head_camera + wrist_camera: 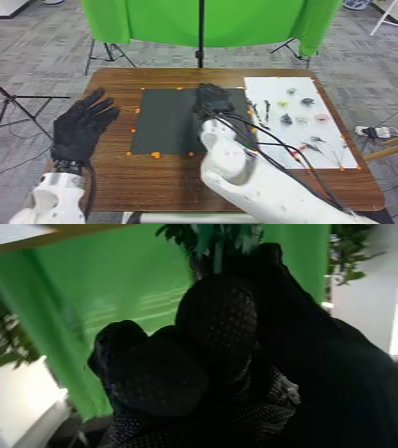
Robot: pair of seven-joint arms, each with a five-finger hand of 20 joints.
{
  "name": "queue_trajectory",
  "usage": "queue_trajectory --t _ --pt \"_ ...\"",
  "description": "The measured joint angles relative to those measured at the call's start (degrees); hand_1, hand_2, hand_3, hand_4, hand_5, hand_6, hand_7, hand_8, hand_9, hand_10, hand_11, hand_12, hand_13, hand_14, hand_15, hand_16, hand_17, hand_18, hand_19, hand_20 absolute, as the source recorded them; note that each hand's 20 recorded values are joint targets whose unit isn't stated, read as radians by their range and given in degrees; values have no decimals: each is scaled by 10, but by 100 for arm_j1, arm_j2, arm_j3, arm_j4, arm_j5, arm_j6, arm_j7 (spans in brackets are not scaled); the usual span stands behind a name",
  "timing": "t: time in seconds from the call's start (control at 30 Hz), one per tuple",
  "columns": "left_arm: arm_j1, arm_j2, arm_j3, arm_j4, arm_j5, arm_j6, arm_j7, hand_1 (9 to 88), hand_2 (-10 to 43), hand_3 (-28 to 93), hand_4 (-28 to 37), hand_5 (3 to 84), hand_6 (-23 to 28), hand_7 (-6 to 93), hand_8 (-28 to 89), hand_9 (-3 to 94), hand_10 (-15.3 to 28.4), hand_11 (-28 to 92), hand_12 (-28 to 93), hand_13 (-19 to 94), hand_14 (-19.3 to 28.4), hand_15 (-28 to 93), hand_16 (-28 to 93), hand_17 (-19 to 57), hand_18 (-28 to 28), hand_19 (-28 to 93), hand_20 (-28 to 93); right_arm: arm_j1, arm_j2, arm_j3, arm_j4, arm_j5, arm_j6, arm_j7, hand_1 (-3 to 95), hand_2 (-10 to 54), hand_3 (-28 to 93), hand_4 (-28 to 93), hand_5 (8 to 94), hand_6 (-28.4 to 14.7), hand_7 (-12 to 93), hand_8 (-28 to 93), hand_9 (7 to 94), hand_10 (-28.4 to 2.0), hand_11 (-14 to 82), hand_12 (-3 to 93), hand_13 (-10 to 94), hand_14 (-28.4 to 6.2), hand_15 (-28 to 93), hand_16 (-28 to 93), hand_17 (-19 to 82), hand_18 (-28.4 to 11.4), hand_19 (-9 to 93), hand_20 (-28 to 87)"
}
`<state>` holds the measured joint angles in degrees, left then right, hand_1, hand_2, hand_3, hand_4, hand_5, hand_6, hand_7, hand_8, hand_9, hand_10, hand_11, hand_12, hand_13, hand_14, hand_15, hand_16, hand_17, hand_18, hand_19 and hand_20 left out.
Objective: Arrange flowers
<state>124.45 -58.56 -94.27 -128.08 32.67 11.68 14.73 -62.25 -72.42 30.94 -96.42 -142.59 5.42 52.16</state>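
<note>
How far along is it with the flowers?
It looks early. The dark mat and white sheet are laid out, but I see no arrangement on the mat's uncovered part. Over the mat, the right hand appears to hold a dark piece. Probably left to arrange: the pink flower, the yellow flower and other sprigs on the sheet.

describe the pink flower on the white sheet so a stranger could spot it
On the brown wooden table, right of the flat dark mat, lies a white rectangular sheet. Near its right edge, about midway along, sits the round, pale pink flower. Its pink sets it apart from the dark clumps and the small yellow bloom.
</note>
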Motion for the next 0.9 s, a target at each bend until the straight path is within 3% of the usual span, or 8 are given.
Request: queue_trajectory --t 0.13,0.23,0.4,0.63,0.73,0.9 --pt "-538 69 221 140 27 -21 -126 240 66 804 -239 419 115 121 -88 383 212 258 106 289 283 521 -94 -80 260 583 117 514 -585 -167 511 413 -361 -16 552 -95 775 -283 919 -62 222 165 936 -114 503 220 908 -73 711 191 494 -255 932 391" --pt "-853 133 373 202 30 -27 -146 241 66 804 -239 420 115 121 -88 383 212 259 107 289 283 522 -94 -80 260 581 117 692 -895 -196 739 714 -798 -3 550 -95 775 -283 919 -62 222 166 936 -114 503 220 908 -73 711 192 493 -254 932 392" --pt "-1169 297 494 240 34 -94 -81 240 65 805 -238 420 115 121 -88 384 213 259 107 290 284 524 -95 -80 260 581 119 749 -1009 -571 845 832 -946 4 544 -95 772 -281 919 -49 224 161 937 -113 506 220 909 -73 711 191 494 -253 932 394" --pt "-1564 315 667 345 40 -125 -72 241 65 804 -238 420 115 121 -88 384 213 259 108 291 284 524 -96 -80 259 580 119 634 -1095 -510 951 1255 -1646 81 533 -95 736 -275 924 -34 232 145 937 -107 542 212 911 -77 729 194 498 -253 932 417" --pt "-1590 355 724 349 19 -128 72 241 65 803 -239 420 115 121 -88 384 213 259 108 290 284 524 -96 -80 260 579 120 694 -1066 -767 965 1522 -1641 174 526 -95 727 -277 922 -31 235 131 937 -105 550 214 908 -80 736 195 494 -254 932 429" --pt "-1590 528 846 368 -48 -133 495 241 66 804 -239 420 116 121 -88 384 213 260 108 290 284 524 -96 -81 259 578 120 1118 -977 -1566 963 1903 -1343 233 504 -95 726 -268 928 -28 235 114 937 -110 561 211 904 -87 749 195 490 -255 932 442"
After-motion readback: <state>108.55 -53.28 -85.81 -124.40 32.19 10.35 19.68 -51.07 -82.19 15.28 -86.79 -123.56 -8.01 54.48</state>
